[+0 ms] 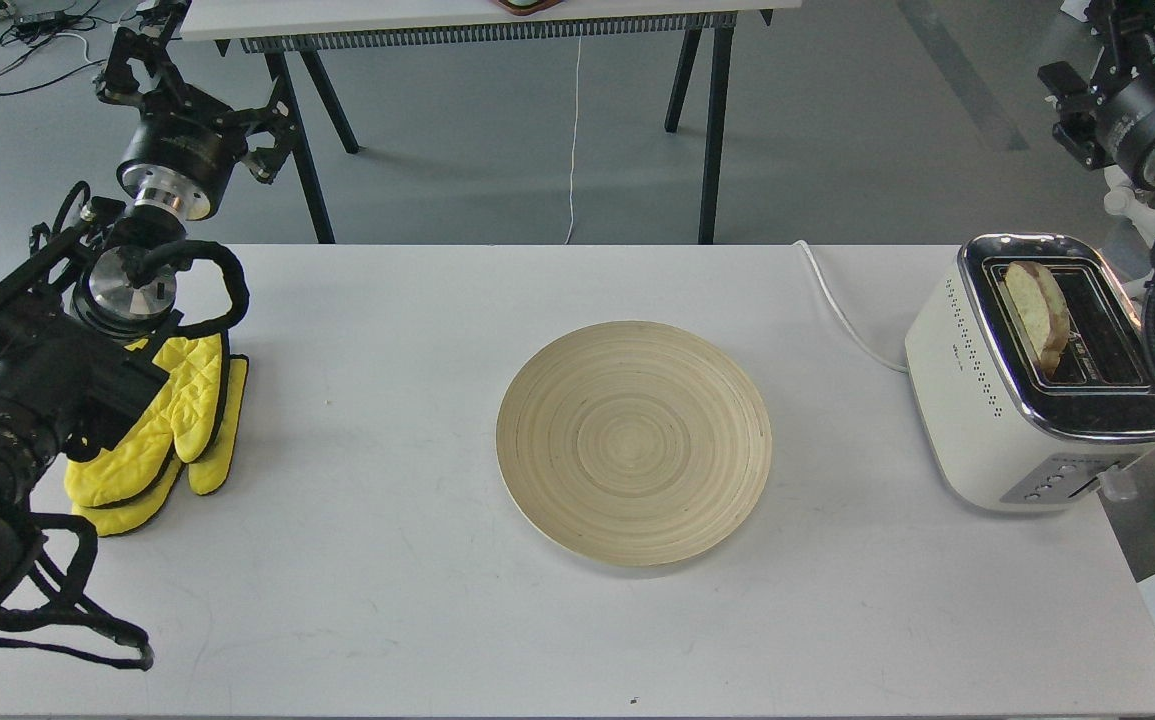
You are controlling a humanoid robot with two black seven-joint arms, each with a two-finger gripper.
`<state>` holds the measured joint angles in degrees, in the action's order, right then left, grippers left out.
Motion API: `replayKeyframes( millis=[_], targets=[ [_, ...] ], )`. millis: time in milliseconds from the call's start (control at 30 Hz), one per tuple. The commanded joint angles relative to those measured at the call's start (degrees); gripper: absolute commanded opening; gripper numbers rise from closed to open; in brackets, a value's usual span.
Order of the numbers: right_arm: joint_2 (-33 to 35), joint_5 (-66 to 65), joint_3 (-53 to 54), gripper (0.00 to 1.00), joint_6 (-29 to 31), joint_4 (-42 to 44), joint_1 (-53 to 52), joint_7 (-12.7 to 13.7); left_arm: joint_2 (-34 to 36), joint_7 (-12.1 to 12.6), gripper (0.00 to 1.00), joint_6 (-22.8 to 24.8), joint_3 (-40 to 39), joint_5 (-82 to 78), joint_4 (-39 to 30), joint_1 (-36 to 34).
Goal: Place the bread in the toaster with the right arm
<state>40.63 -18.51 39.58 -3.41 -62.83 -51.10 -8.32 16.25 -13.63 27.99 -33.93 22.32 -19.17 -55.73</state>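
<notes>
A slice of bread (1037,312) stands in the left slot of a cream toaster (1017,400) at the right end of the white worktop (387,600), its top poking above the chrome, tilted slightly. The right arm (1152,120) hangs beyond the toaster near the frame's edge; its pincer is spread and empty. The left pincer (152,50), raised over the far left corner, appears spread and empty.

With the slice seated, the placing looks all but finished; a clean exit would lift the arm straight away, clear of the toaster's rim and white cord (842,310). An empty wooden plate (634,442) sits mid-worktop, yellow oven mitts (172,430) lie left; neither obstructs.
</notes>
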Motion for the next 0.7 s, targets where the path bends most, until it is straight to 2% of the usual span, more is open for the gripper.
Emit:
replayKeyframes(
  millis=[0, 167, 367, 667],
  targets=[
    [-8.35, 6.01, 4.53, 1.0, 4.64, 7.71, 0.21, -3.54, 0.01, -0.08, 1.0, 0.01, 0.0, 0.0, 0.01, 0.01],
    [-16.09, 11.2, 9.81, 1.0, 6.22, 15.09, 0.47, -3.19, 0.09, 0.01, 1.0, 0.01, 0.0, 0.0, 0.01, 0.09],
    [-22.6, 12.78, 16.04, 1.0, 13.95, 22.22, 1.09, -3.46, 0.09, 0.01, 1.0, 0.01, 0.0, 0.0, 0.01, 0.09],
    [-23.58, 14.55, 17.73, 1.0, 15.18, 22.32, 1.97, -3.89, 0.09, 0.01, 1.0, 0.01, 0.0, 0.0, 0.01, 0.09]
  ],
)
